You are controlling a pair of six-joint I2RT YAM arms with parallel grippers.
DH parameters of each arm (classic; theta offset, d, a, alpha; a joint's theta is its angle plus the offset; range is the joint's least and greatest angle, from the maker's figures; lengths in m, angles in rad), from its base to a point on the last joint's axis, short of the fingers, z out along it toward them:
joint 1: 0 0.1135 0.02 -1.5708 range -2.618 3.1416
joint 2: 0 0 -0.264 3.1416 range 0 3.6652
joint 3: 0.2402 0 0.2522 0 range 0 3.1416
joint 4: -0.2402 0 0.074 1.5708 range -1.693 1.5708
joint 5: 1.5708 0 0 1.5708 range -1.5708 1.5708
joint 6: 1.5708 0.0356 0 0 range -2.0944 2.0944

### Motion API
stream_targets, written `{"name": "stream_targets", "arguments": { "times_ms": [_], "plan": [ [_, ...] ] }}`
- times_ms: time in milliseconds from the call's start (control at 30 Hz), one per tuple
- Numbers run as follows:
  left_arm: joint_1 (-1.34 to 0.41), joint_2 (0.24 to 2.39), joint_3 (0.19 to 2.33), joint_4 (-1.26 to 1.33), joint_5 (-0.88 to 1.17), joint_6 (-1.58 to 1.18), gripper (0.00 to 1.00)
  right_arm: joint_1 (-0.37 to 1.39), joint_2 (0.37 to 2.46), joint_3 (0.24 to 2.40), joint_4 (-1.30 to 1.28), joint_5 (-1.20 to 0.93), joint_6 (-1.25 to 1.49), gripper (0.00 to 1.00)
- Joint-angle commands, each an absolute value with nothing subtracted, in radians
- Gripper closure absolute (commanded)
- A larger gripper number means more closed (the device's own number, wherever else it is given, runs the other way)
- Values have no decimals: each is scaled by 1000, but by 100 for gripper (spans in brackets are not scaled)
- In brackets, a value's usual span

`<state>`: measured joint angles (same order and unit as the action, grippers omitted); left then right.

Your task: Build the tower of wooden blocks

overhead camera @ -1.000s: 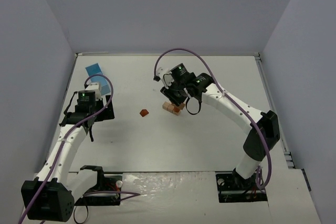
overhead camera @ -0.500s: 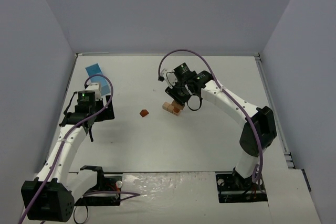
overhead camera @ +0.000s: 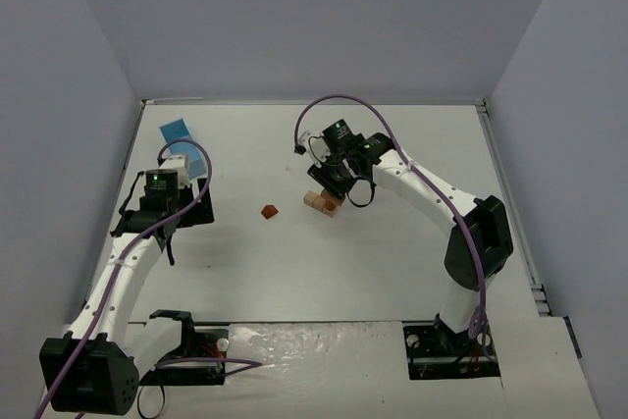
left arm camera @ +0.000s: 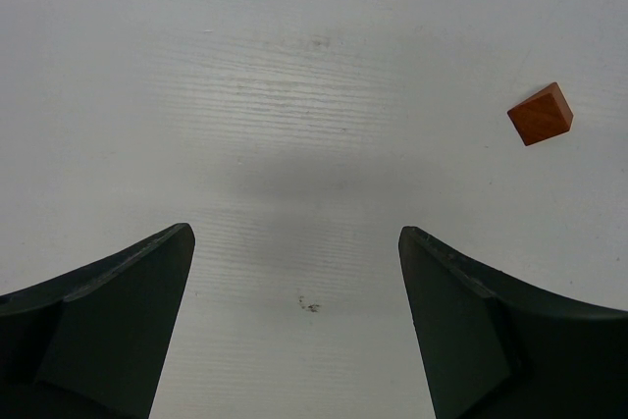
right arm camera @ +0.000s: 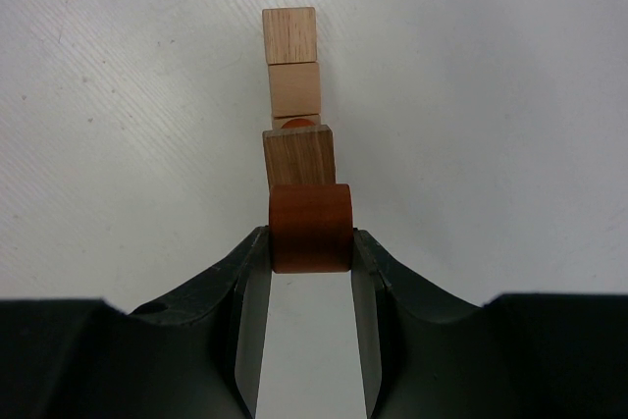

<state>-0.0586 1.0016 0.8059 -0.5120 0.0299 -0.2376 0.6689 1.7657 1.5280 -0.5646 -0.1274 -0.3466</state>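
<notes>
Two claws, split roles. Right claw point(right arm camera: 311, 242) is clamped on a reddish-brown block point(right arm camera: 311, 215), held just short of the line of tan blocks point(right arm camera: 295, 90) mid-desk point(right arm camera: 491, 95), probably lining up to add it; can't tell if any are stacked. Left claw point(left arm camera: 294, 235) is spread wide and empty over the desk, with a spare reddish block point(left arm camera: 540, 114) ahead-right, likely the next pick.

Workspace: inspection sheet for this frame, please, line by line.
Surface: white table, faint scuffs.
Job's things: tan blocks lined up ahead of the right gripper; lone red block apart.
Clutter: blue box, far left.
Grippers: left gripper jaws open, empty; right jaws shut on a rounded red block.
Cables: purple cables along both arms.
Surroundings: grey walls.
</notes>
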Motion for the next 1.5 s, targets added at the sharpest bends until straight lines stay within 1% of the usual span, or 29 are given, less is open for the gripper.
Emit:
{"name": "stream_targets", "arguments": {
  "times_ms": [0,533,633,933,1133,1467],
  "plan": [
    [-54,1005,827,-466,39,-221,17,674,1765,1556,-565,-106,-364,97],
    [-54,1006,827,-465,46,-221,17,686,1789,1566,-565,-81,-362,94],
    [-54,1005,827,-465,44,-221,17,687,1792,1569,-565,-81,-364,92],
    [-52,1005,827,-465,44,-221,17,687,1801,1574,-565,-89,-366,91],
    [-54,1006,827,-466,46,-221,17,687,1805,1576,-563,-92,-367,88],
    [-54,1005,827,-465,46,-219,17,687,1816,1578,-561,-91,-367,87]
  ]
}}
